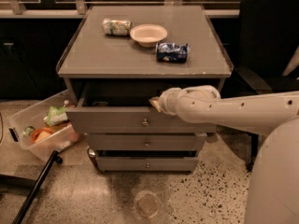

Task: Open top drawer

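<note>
The top drawer (117, 121) of the grey cabinet is pulled partly out. Its wide flat front carries one small round metal knob (145, 122). A dark gap shows between the front and the cabinet top. My gripper (154, 104) is at the end of the white arm that reaches in from the right. It sits at the top edge of the drawer front, just right of centre and above the knob. The inside of the drawer is dark and mostly hidden.
Two narrower drawers, middle (145, 143) and bottom (147, 164), are shut. On the cabinet top (93, 55) lie a can (116, 26), a white bowl (148, 34) and a blue bag (172, 52). A clear bin (42, 132) of items sits on the floor at left. A dark chair (266, 41) stands at right.
</note>
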Controlling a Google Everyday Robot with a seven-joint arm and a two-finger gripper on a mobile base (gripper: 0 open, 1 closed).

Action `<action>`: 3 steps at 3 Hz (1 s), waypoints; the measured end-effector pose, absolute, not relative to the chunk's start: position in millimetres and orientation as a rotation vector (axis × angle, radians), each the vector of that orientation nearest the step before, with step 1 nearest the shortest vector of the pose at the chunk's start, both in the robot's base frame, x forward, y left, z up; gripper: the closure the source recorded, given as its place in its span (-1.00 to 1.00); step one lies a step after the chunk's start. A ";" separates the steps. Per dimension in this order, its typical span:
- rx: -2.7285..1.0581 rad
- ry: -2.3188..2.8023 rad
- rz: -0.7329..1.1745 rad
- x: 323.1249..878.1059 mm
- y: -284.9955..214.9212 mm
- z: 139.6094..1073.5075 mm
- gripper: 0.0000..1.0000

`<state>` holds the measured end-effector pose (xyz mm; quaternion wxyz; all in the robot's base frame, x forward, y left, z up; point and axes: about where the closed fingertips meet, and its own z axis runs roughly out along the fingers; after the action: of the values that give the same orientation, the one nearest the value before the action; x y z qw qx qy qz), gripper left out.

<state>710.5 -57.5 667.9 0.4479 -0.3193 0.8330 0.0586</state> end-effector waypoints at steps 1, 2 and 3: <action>-0.790 2.062 0.145 712.9 -58.0 671.6 -1.00; -0.791 2.062 0.145 715.3 -58.5 671.9 -1.00; -0.944 2.058 0.085 695.3 -61.7 666.6 -1.00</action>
<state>695.3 -61.7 666.6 0.4242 -0.3775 0.8225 0.0341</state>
